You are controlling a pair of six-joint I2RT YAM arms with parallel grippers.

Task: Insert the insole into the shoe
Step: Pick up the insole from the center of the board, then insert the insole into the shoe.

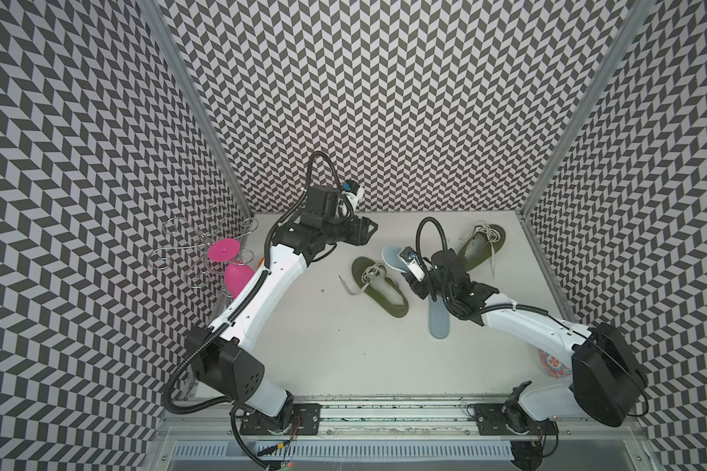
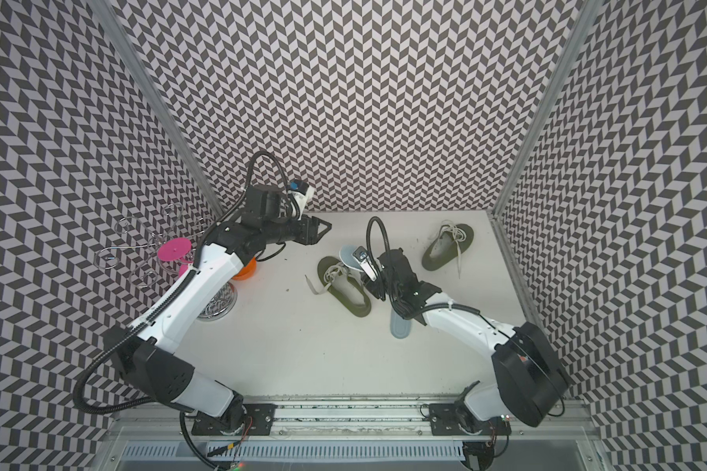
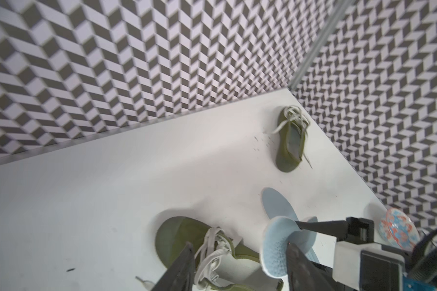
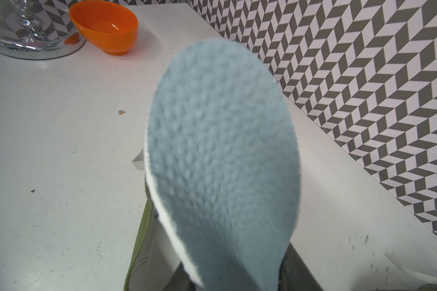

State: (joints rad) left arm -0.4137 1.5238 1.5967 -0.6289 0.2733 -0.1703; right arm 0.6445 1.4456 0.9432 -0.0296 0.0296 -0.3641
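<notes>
The right end effector (image 1: 404,270) is clamped on the narrow middle of the pale blue insole (image 4: 222,156). It holds the insole off the table (image 1: 335,346), with one end reaching out past the jaws. I judge this leaves that end free to lead into the olive shoe (image 1: 378,291). The shoe lies just beside and below this end effector with its laces loose and its opening upward. The insole is not yet inside it.

The left end effector (image 1: 368,232) hangs raised, jaws apart and empty, with the shoe ahead of and below it. It is probably heading in to take hold of the shoe.

A second insole (image 1: 438,322) lies flat beneath the right wrist. Another shoe (image 1: 480,246) sits beyond the right end effector, near the far corner.

The table is white, scuffed and speckled, and chevron walls (image 1: 384,102) close it in on three sides.
</notes>
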